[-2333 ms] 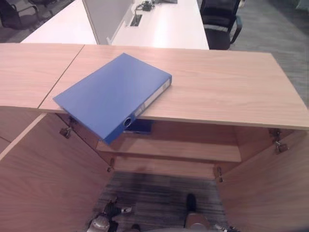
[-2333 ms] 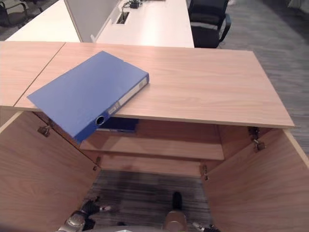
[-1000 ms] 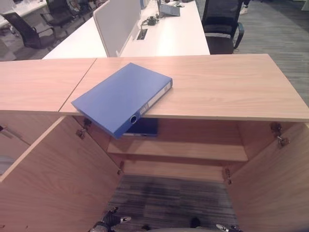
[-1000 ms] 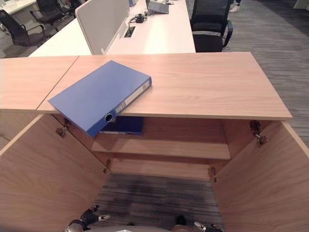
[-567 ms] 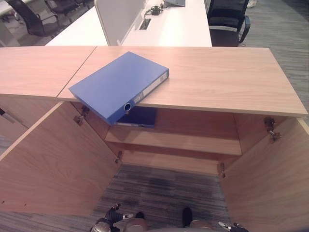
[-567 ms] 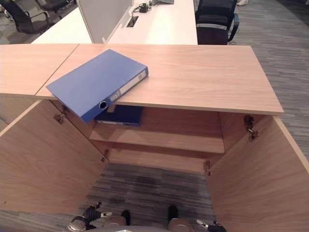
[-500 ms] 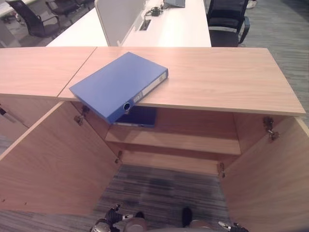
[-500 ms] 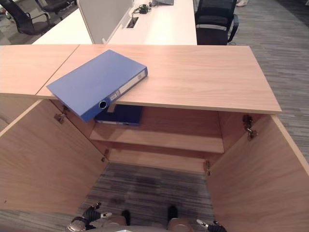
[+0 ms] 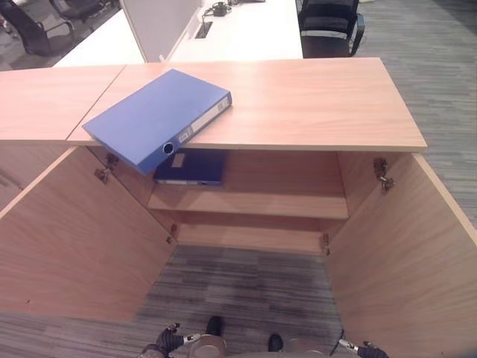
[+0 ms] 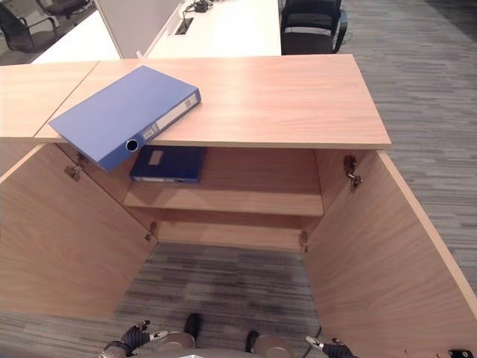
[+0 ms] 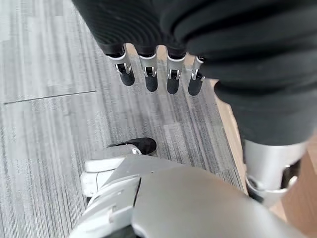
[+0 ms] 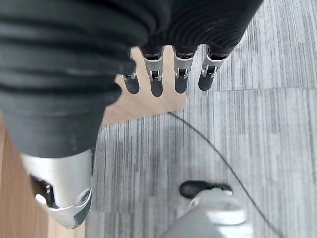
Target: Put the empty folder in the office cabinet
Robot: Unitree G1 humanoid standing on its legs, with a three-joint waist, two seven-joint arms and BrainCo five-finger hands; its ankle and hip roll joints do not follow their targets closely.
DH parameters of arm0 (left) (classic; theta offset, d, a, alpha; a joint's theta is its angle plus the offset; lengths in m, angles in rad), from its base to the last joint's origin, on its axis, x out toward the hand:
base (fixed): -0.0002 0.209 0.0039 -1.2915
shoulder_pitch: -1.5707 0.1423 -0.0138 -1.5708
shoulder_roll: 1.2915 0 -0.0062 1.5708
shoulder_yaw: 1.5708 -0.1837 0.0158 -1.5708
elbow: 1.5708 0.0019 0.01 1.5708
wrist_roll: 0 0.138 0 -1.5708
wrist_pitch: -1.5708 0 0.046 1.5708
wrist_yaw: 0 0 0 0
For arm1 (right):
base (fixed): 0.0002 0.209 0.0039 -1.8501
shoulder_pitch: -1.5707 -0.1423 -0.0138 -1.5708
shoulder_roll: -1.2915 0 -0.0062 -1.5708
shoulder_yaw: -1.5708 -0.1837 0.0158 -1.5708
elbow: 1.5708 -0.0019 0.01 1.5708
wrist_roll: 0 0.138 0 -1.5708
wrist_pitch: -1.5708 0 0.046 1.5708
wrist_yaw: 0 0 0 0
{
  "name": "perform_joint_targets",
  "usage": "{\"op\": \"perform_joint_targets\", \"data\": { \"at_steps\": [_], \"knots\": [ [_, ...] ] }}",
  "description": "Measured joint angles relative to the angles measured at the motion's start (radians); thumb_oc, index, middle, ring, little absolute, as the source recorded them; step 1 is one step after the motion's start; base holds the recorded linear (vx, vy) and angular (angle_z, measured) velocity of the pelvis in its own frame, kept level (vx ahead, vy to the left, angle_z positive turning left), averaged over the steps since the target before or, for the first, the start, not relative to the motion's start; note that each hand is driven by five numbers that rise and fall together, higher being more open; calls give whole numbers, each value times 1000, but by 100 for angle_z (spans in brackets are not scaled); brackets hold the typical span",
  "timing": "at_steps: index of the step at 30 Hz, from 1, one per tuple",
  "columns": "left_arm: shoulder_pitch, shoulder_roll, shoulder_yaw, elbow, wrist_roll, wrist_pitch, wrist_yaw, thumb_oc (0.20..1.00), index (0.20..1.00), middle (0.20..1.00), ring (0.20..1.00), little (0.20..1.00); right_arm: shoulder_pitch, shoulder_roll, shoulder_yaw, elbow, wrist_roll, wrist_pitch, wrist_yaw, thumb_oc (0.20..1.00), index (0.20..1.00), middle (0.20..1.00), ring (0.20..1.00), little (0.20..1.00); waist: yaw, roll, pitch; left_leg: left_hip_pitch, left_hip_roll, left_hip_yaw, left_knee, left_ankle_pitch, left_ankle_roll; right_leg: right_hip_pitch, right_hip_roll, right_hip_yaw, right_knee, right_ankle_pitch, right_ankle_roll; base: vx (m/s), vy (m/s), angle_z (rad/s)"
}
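Robot hands: we see left robot hand (image 11: 157, 79) and right robot hand (image 12: 168, 74) hanging low, fingers relaxed, empty.
Doors: cabinet doors (image 9: 82, 239) open.
Folder: blue folder (image 9: 153, 115) overhangs cabinet top's (image 9: 313, 104) front-left edge.
Risk: we judge a nudge could tip it off.

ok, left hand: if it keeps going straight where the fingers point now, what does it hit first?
Likely the grey carpet floor. The left hand hangs with relaxed fingers pointing down at it, holding nothing, and nothing shows between them and the floor, though depth is unclear.
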Motion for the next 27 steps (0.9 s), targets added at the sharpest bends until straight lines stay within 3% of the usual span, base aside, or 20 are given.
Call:
{"op": "perform_joint_targets", "data": {
  "at_steps": [2,3,8,11,18,27],
  "knots": [
    [0,0,0,0,0,0,0,1000,1000,1000,1000,1000,2,-2,0,-4,0,0,0,1000,1000,1000,1000,1000,-13,9,-8,12,1,12,-15,22,7,12,1,6,-23,7,12,33,98,-14],
    [2,-2,0,0,0,0,0,1000,1000,1000,1000,1000,3,-4,0,-5,0,1,0,1000,1000,1000,1000,1000,-12,27,-19,17,3,18,-16,72,0,10,4,22,-30,9,21,33,98,-28],
    [-15,44,2,0,0,0,5,1000,1000,1000,1000,1000,4,74,3,-7,0,2,2,1000,1000,1000,1000,1000,-12,-46,-50,11,-66,62,-20,79,24,24,-68,46,-101,44,81,22,93,-20],
    [-23,47,1,-7,0,-1,5,1000,1000,1000,1000,1000,6,89,4,-7,0,1,4,1000,1000,1000,1000,1000,-12,-45,-54,16,-86,65,-20,78,38,35,-89,46,-129,57,101,37,82,0],
    [18,33,2,-5,1,1,3,1000,1000,1000,1000,1000,32,87,4,-6,-2,4,5,1000,1000,1000,1000,1000,-10,-25,-68,13,-93,79,-28,72,47,42,-97,51,-161,78,100,39,101,-4],
    [-2,36,1,-4,2,0,1,1000,1000,1000,1000,1000,17,79,4,-4,-32,4,8,1000,1000,1000,1000,1000,-4,-52,-81,4,-108,93,-30,67,75,11,-110,68,-121,78,108,27,119,-6]
  ]
}}
